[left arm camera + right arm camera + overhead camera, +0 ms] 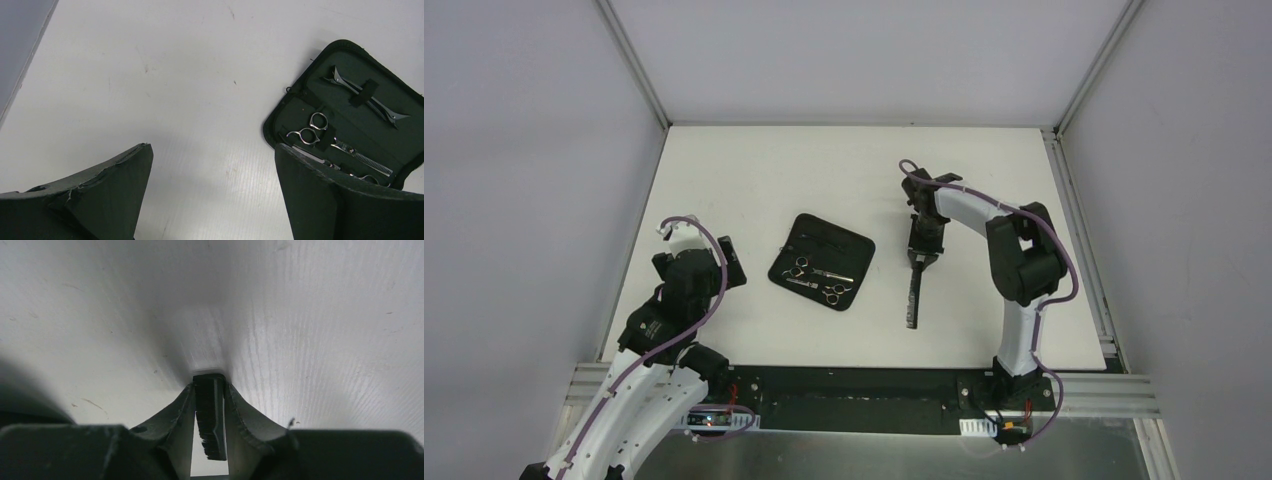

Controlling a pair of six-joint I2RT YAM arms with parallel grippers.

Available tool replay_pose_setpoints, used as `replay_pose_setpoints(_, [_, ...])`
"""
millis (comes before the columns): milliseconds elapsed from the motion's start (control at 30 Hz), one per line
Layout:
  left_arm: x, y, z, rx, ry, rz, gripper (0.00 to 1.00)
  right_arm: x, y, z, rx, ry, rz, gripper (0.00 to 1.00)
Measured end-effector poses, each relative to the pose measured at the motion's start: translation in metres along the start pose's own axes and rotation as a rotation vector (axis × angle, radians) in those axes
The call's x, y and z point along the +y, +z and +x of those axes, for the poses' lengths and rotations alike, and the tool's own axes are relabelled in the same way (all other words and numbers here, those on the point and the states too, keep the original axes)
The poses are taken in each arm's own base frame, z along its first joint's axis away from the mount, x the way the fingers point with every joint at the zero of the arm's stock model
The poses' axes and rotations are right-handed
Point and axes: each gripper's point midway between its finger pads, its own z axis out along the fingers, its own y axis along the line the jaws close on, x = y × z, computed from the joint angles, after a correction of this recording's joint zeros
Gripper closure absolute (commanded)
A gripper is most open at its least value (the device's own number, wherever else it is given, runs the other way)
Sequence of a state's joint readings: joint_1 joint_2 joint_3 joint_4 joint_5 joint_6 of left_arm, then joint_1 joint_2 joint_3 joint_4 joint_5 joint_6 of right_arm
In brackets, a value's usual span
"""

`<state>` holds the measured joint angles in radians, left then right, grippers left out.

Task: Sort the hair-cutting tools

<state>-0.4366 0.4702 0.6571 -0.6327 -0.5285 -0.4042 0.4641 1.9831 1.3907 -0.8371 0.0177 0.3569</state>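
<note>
**Sorting stage.** The right gripper (209, 385) pinches the far end of the black comb (914, 295), which lies on the table (754, 180) just right of the open case (300, 85). The left gripper (212, 147) hovers near-left of the case, jaws spread and empty. Risk: gripped at one tip, the long comb may pivot or slip when lifted. Scissors (312, 130) and a clip (367, 97) fill the case and crowd any placement.

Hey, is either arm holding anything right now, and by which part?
The right gripper pinches the black comb at its end farthest from the arm bases. The left gripper is open and holds nothing.
</note>
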Motion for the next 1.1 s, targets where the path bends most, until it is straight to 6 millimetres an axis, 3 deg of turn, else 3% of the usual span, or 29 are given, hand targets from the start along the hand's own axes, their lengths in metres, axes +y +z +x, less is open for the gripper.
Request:
replay_pose_setpoints(200, [0.000, 0.000, 0.000, 0.000, 0.000, 0.000, 0.04, 0.001, 0.000, -0.001, -0.002, -0.010, -0.006, 0.86])
replay_pose_setpoints(467, [0.000, 0.000, 0.000, 0.001, 0.000, 0.000, 0.04, 0.005, -0.004, -0.007, -0.057, -0.036, -0.045, 0.90])
replay_pose_setpoints(667, [-0.002, 0.000, 0.001, 0.005, 0.000, 0.012, 0.05, 0.018, -0.026, -0.016, -0.136, -0.065, -0.119, 0.91])
replay_pose_setpoints(867, [-0.014, 0.001, 0.005, 0.027, -0.003, 0.071, 0.05, 0.039, -0.052, -0.015, -0.182, -0.127, -0.196, 0.91])
replay_pose_setpoints(1100, [-0.037, 0.005, 0.018, 0.111, -0.009, 0.159, 0.05, 0.089, -0.091, -0.014, -0.259, -0.258, -0.309, 0.91])
